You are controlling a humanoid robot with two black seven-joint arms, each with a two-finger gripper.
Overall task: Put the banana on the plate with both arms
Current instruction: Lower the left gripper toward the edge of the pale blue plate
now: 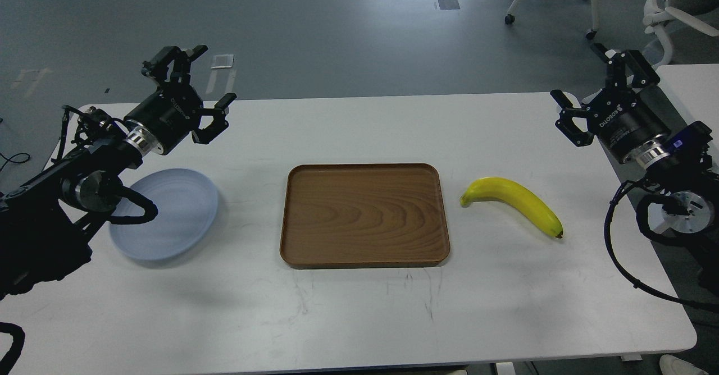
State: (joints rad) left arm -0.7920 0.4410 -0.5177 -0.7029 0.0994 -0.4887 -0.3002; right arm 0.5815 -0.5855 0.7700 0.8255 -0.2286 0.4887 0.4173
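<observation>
The yellow banana (514, 204) lies flat on the white table right of centre, greenish stem end toward the tray and dark tip toward the front right. The pale blue-grey plate (174, 223) rests on the table at the left, its left edge hidden behind my left arm. My left gripper (210, 77) hangs open and empty above the table's far left edge, behind the plate. Over the far right edge, my right gripper (581, 74) is raised and open, holding nothing, well behind and right of the banana.
A rectangular brown wooden tray (364, 215) sits empty at the table's centre, between plate and banana. A second white table (688, 86) adjoins at the far right. Office chairs (668, 10) stand on the grey floor beyond.
</observation>
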